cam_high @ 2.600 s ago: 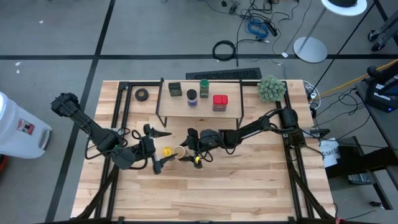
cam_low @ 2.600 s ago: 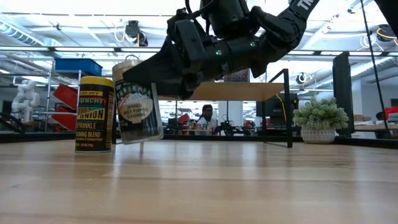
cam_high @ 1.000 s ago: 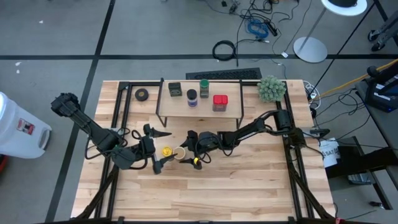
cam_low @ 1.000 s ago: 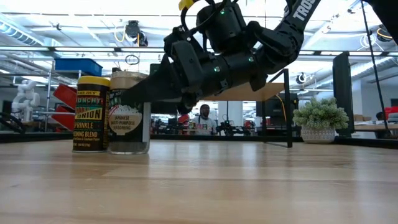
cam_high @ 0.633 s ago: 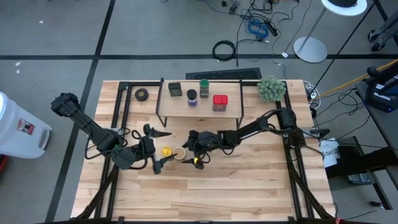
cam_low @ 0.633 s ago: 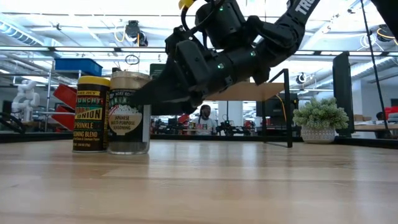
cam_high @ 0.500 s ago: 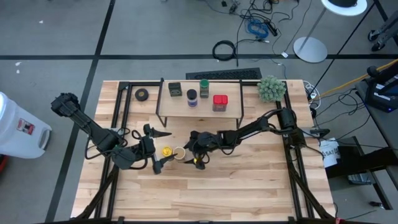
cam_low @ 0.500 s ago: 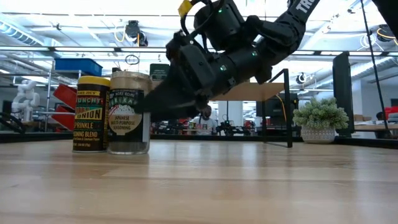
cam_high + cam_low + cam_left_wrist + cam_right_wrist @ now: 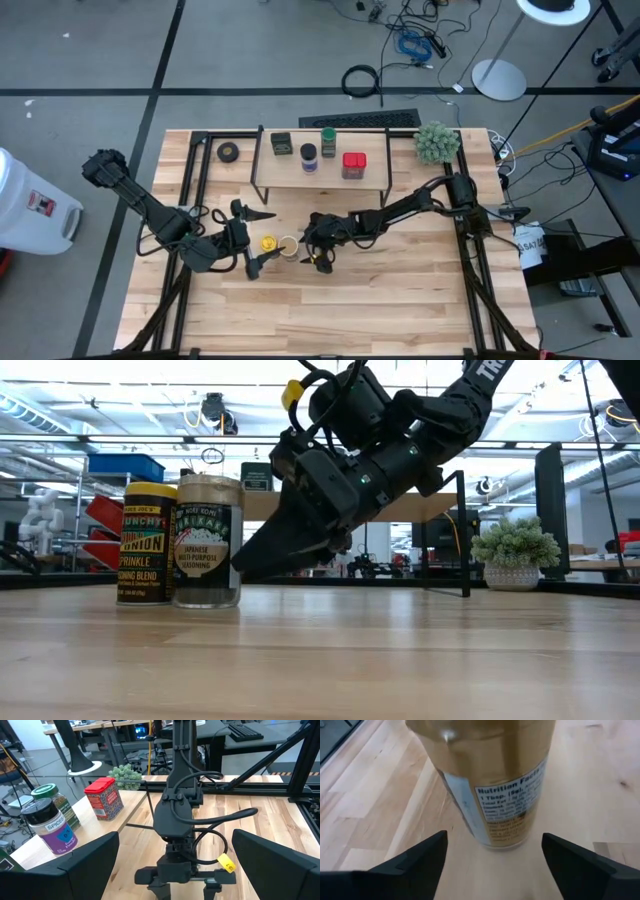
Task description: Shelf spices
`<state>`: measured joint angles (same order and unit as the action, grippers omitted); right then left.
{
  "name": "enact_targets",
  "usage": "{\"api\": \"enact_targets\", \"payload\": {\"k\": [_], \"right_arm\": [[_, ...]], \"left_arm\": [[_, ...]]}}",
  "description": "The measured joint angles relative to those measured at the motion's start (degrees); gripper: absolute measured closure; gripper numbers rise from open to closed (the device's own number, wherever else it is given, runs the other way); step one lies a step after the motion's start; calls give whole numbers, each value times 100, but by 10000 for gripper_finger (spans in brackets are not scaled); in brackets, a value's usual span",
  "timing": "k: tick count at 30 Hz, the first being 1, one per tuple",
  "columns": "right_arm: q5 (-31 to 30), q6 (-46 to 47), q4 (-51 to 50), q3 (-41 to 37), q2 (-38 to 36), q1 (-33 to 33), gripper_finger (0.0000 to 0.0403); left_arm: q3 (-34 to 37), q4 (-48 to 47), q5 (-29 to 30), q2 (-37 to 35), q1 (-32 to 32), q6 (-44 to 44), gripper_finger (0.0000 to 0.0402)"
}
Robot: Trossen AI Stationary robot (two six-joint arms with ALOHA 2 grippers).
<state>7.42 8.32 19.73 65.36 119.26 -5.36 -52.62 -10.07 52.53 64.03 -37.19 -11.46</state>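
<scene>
The tan-lidded jar (image 9: 288, 246) stands upright on its base on the table, beside the yellow-lidded jar (image 9: 268, 243); the low view shows the tan-lidded jar (image 9: 208, 540) right of the yellow-lidded jar (image 9: 150, 545). My right gripper (image 9: 306, 241) is open, just right of the tan-lidded jar (image 9: 487, 780), with its fingers apart from it and slanting down. My left gripper (image 9: 259, 238) waits wide open left of the yellow-lidded jar. On the shelf (image 9: 320, 175) stand the dark boxy tin (image 9: 281, 144), black-lidded jar (image 9: 309, 153), green-lidded jar (image 9: 328, 136) and red square tin (image 9: 353, 164).
A black tape roll (image 9: 229, 151) lies left of the shelf and a fuzzy plant ball (image 9: 437, 142) sits right of it. Black frame bars run along the table's left and right sides. Bare wood spreads toward the table's near edge (image 9: 330, 310).
My right gripper has drawn back from the tan-lidded jar toward the table's right and tipped its fingers down toward the table. The jar has been set upright beside the yellow-lidded jar.
</scene>
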Motion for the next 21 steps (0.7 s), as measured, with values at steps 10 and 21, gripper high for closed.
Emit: {"api": "enact_targets", "payload": {"k": [10, 21], "right_arm": [[-324, 48, 4, 0, 0, -119, 226], [-323, 48, 264, 0, 0, -116, 316]], "left_arm": [[0, 5, -2, 0, 2, 18, 4], [0, 11, -2, 0, 4, 17, 4]]}}
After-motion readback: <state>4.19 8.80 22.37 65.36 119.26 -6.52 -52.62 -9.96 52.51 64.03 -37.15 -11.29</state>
